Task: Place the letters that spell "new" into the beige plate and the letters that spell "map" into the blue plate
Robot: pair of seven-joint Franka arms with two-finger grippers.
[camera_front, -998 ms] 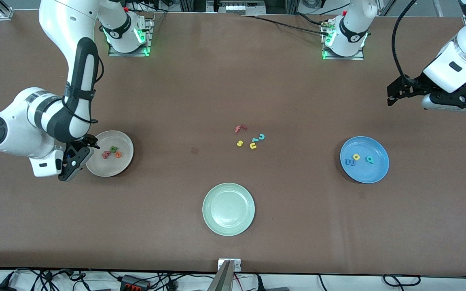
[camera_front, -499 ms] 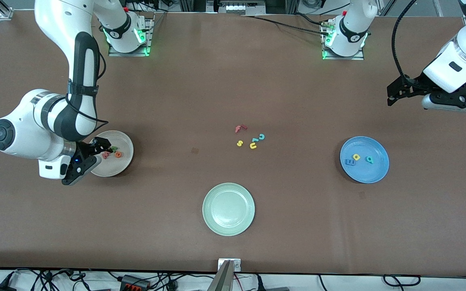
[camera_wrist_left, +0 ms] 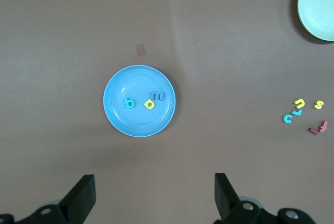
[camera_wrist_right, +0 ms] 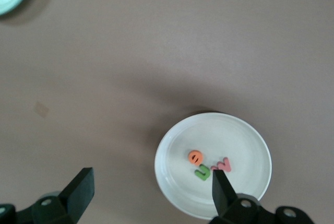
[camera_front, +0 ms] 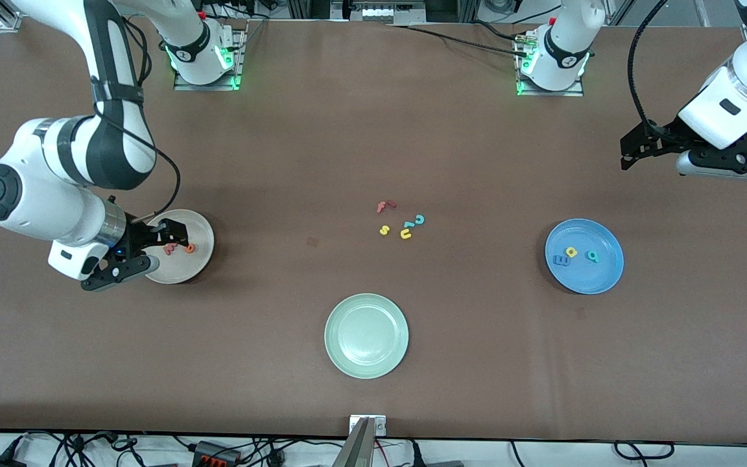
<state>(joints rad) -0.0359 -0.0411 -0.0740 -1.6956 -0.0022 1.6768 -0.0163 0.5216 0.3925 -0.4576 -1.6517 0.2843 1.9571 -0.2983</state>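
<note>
Brown surface (camera_front: 321,143) mostly bare, wide open room between the three plates and around the middle cluster.

Beige plate (camera_front: 192,266) sits toward the right arm's end, well in from the surface edges. In it: orange e (camera_wrist_right: 195,156), dark green n (camera_wrist_right: 202,172), pink-red w (camera_wrist_right: 222,165), close together near the plate's middle. Right gripper (camera_front: 167,235) up over this plate, jaws apart, nothing between them.

Blue plate (camera_front: 585,256) toward the left arm's end, also clear of the edges. In it: blue m (camera_wrist_left: 157,96), yellow a (camera_wrist_left: 150,104), teal p (camera_wrist_left: 129,103), all three bunched just beside each other. Left gripper (camera_front: 633,150) hangs over bare surface near the left arm's end, waiting, jaws apart, empty.

Pale green plate (camera_front: 366,335) nearest the front camera, between the other two plates, nothing in it.

Loose letters mid-surface, farther from the camera than the green plate: red f (camera_front: 385,206), yellow s (camera_front: 384,229), yellow u (camera_front: 406,233), teal c (camera_front: 419,220), one more small teal piece (camera_front: 408,224) touching the u. Cluster well apart from all plates.
</note>
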